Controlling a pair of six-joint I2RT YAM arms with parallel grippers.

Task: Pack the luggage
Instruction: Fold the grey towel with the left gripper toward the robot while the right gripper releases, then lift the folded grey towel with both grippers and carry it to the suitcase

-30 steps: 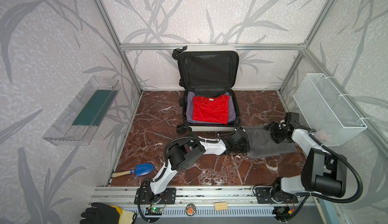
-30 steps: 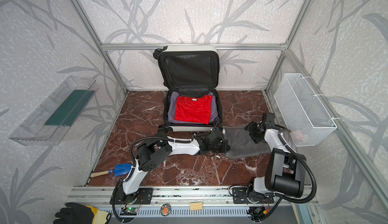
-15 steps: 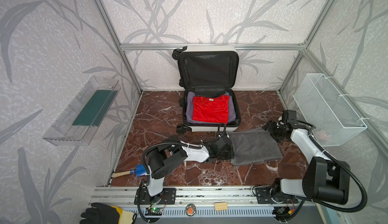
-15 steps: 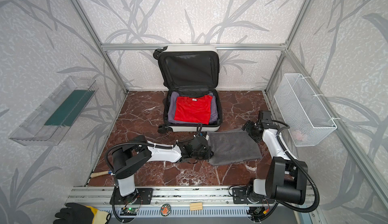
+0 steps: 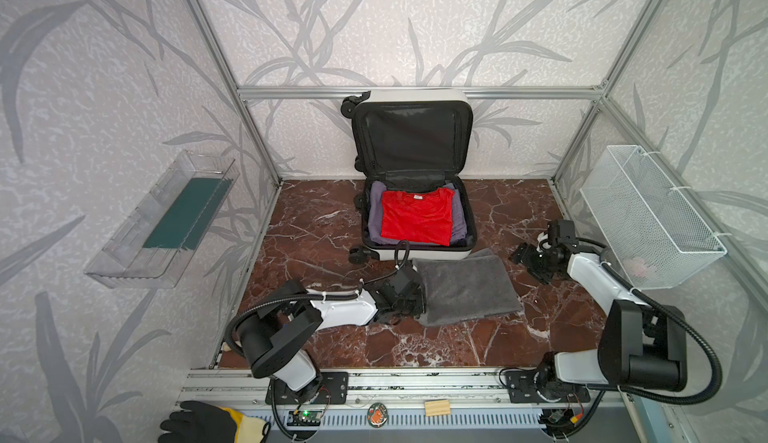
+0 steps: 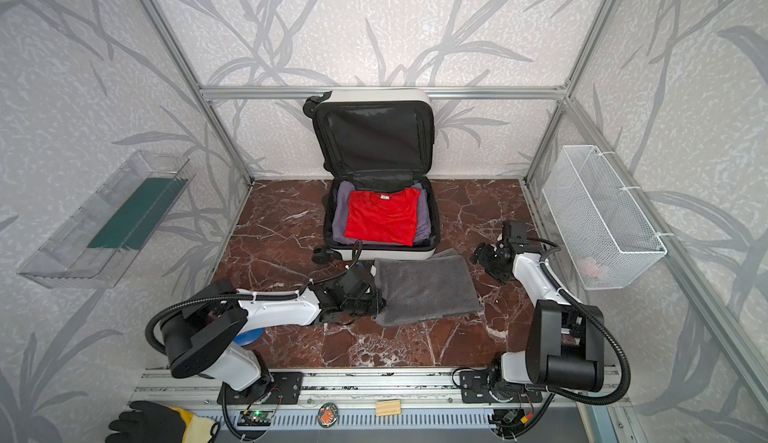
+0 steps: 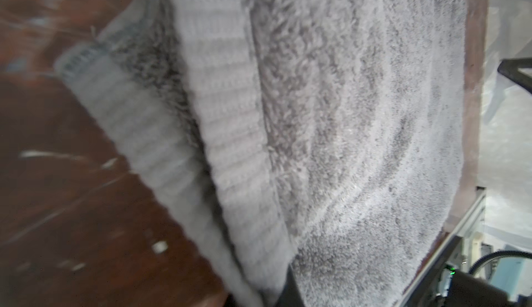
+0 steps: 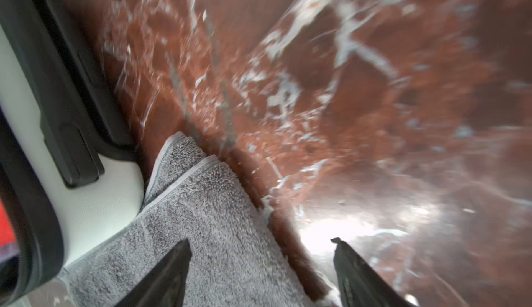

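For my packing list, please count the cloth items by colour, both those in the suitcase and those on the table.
Red: 1, the shirt, on top inside the luggage.
Purple-grey: 1, the garment under the shirt.
Grey: 1, the towel, on the table in front of the luggage.
Total: 3

A robot test cell is indicated: leaf-printed panels (image 5: 415,25) are enclosed by aluminium framing (image 5: 540,93), and robot arms (image 5: 343,310) are bolted to a rail (image 5: 415,385) at six o'clock.
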